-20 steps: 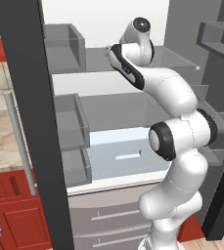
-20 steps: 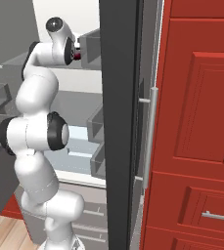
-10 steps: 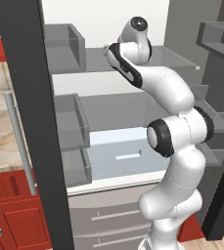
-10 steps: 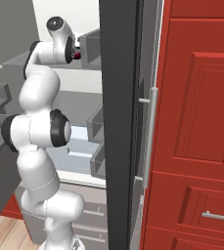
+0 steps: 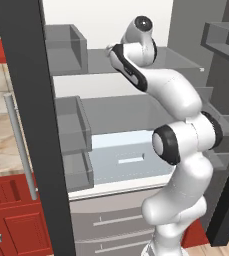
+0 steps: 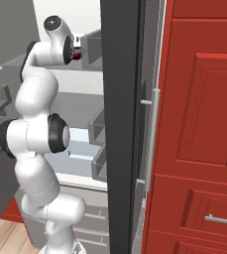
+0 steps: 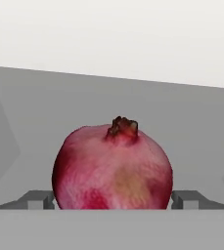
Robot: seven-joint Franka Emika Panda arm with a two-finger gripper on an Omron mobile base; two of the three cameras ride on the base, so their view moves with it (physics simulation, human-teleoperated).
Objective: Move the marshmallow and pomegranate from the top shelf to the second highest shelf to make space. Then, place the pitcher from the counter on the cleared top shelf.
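1. Jaws stand wide, one grey fingertip at each side of the pomegranate; contact with the fruit cannot be told.
2. Pomegranate sits upright on the top shelf, crown nub up, close in front of the hand camera, centred between the tips.
3. From the right base camera a sliver of red fruit shows just past the hand, at top shelf level.
4. Arm reaches up into the open fridge, wrist at the top shelf.
5. Second highest shelf lies below, bare grey where visible.
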